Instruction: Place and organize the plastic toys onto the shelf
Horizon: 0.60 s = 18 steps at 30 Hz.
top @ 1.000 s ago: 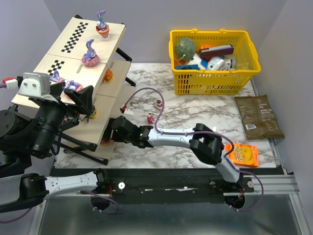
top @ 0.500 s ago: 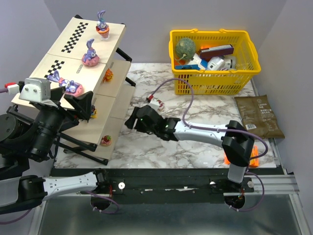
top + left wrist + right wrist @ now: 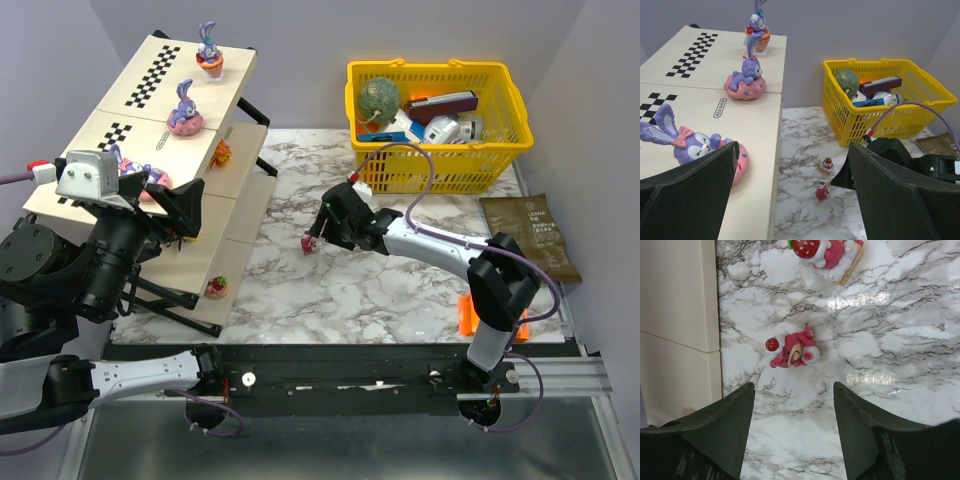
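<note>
My right gripper [image 3: 792,390] has swung away from the foot of the slanted beige three-tier shelf [image 3: 228,240] and out over the white marble tabletop [image 3: 900,340]. A tiny red toy [image 3: 215,288] sits on the lowest tier back there. Fingers spread, nothing in them, and the small glossy pink-and-red bear figurine [image 3: 791,352] lies on its side just ahead. The strawberry-topped pink figurine [image 3: 826,254] waits beyond it. My left gripper [image 3: 792,150] hangs wide apart and empty over the shelf. One more delivered, I'd say, and the bear looks next.
</note>
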Each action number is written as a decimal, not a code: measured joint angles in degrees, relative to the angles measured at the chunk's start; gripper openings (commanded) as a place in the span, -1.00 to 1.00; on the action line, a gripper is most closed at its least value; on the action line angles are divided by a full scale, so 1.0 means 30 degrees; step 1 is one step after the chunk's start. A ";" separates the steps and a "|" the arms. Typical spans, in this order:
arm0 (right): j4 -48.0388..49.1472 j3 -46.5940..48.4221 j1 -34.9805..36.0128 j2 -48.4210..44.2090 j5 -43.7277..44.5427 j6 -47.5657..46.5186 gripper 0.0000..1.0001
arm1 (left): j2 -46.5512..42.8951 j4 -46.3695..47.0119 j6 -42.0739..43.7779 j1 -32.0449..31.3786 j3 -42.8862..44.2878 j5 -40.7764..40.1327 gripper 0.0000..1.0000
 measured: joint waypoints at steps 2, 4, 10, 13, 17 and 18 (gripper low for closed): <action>-0.0357 0.0532 -0.0022 0.0197 -0.0321 -0.0058 0.43 | 0.0117 0.0007 -0.0204 0.0000 -0.0007 -0.0007 0.98; -0.0481 0.1195 -0.0029 0.0590 -0.0699 -0.0066 0.43 | 0.0131 0.0000 -0.0408 0.0000 -0.0007 -0.0051 0.98; -0.0750 0.2186 -0.0095 0.1858 -0.1406 -0.0015 0.42 | 0.0124 -0.0182 -0.0889 0.0000 0.0277 -0.0277 0.98; -0.1056 0.2871 -0.0124 0.2754 -0.1610 0.0175 0.41 | 0.0233 -0.0415 -0.0911 0.0000 0.0962 -0.0277 0.97; -0.1362 0.3286 -0.0124 0.3490 -0.1756 0.0525 0.37 | 0.0408 -0.0444 -0.0903 0.0000 0.1887 -0.0197 0.97; -0.1413 0.3308 -0.0124 0.3577 -0.1770 0.0583 0.36 | 0.0401 -0.0444 -0.0896 0.0000 0.1974 -0.0182 0.98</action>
